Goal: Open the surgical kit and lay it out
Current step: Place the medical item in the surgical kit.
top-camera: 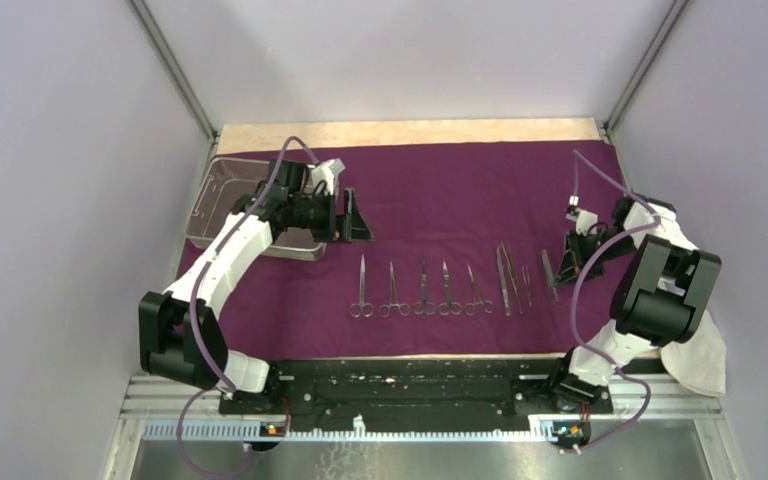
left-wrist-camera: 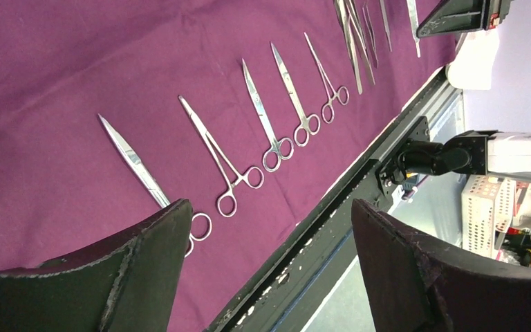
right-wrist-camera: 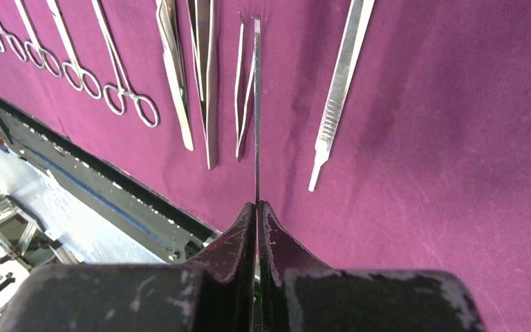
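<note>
A steel instrument [right-wrist-camera: 256, 104] is being gripped by the right end effector [right-wrist-camera: 256, 207]; the left end effector [left-wrist-camera: 269, 228] is seen released. It should be lowered flat beside the tweezers [right-wrist-camera: 206, 83].

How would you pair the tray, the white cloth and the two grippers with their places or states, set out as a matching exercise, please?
Things:
1 tray
2 white cloth
3 left gripper
4 right gripper

Places or states:
A shut on a thin steel tool
B far left, under the left arm
C open, holding nothing
D off the purple cloth, at the near right corner

Pairs: 1-B; 2-D; 3-C; 4-A
</note>
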Controlling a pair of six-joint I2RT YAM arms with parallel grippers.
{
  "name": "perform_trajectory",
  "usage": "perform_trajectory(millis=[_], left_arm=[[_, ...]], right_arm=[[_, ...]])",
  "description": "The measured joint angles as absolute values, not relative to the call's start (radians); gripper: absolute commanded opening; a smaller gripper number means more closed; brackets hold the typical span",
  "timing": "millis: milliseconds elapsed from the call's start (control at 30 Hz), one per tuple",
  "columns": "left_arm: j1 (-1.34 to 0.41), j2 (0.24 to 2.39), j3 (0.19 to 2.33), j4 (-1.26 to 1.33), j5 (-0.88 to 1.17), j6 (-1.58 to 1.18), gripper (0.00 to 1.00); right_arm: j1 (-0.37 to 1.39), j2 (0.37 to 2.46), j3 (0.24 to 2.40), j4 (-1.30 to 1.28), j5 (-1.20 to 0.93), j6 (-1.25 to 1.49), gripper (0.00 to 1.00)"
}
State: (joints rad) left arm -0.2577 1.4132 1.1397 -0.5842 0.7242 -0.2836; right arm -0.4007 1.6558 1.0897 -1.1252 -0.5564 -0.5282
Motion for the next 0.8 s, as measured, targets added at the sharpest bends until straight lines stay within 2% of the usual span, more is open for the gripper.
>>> perform_trajectory(millis=[800], left_arm=[[-0.27, 1.405, 1.14, -0.615, 0.682, -0.255, 0.92]], right_arm=[[-0.41, 1.776, 1.087, -1.005, -0.529, -0.52, 0.0]])
